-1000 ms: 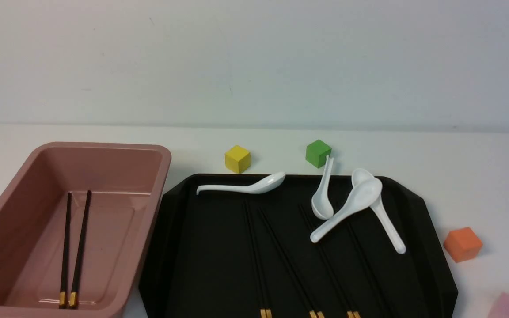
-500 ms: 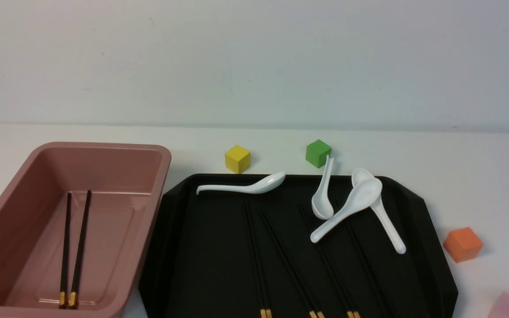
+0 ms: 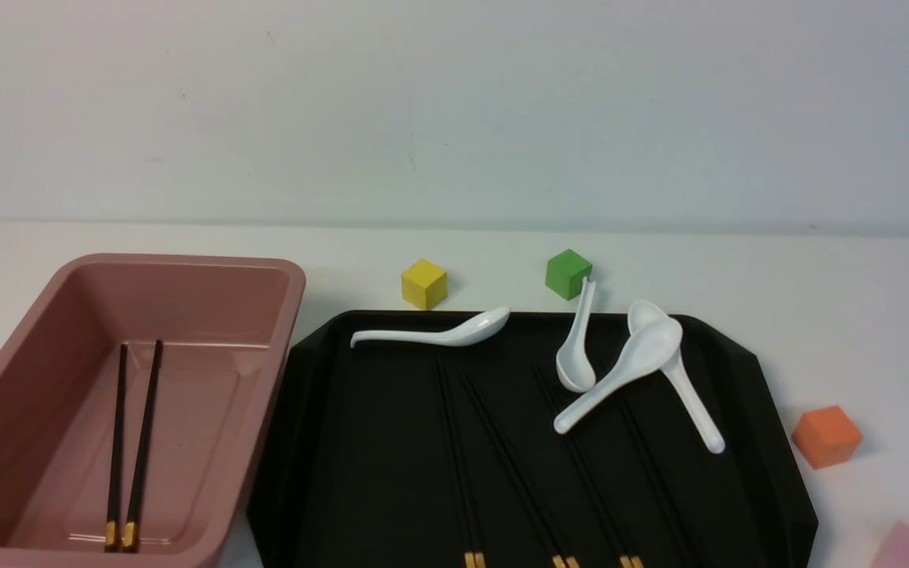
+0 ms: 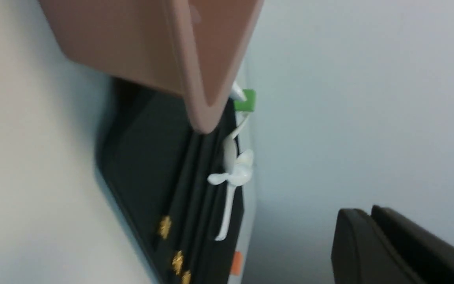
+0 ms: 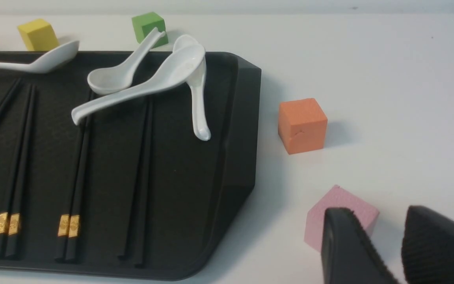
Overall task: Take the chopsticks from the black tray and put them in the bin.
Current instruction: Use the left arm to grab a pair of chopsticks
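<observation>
Comparing with half a second ago, nothing in the front view has shifted. One pair of chopsticks (image 3: 127, 442) lies in the bin (image 3: 186, 264) at the left, and four more pairs (image 3: 518, 465) lie on the black tray (image 3: 746, 371). My right claw (image 5: 380, 211) is slightly parted and empty, beside the pink block (image 5: 343, 199). My left claw (image 4: 363, 209) is nearly shut, with nothing in it.

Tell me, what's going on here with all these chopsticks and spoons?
A two-armed robot is moving chopsticks off the black tray into the pink bin. One pair already lies in the bin; several more are left on the tray, along with four white spoons. Right now neither gripper holds anything: the right gripper is open near a pink block, and the left gripper looks shut.
</observation>
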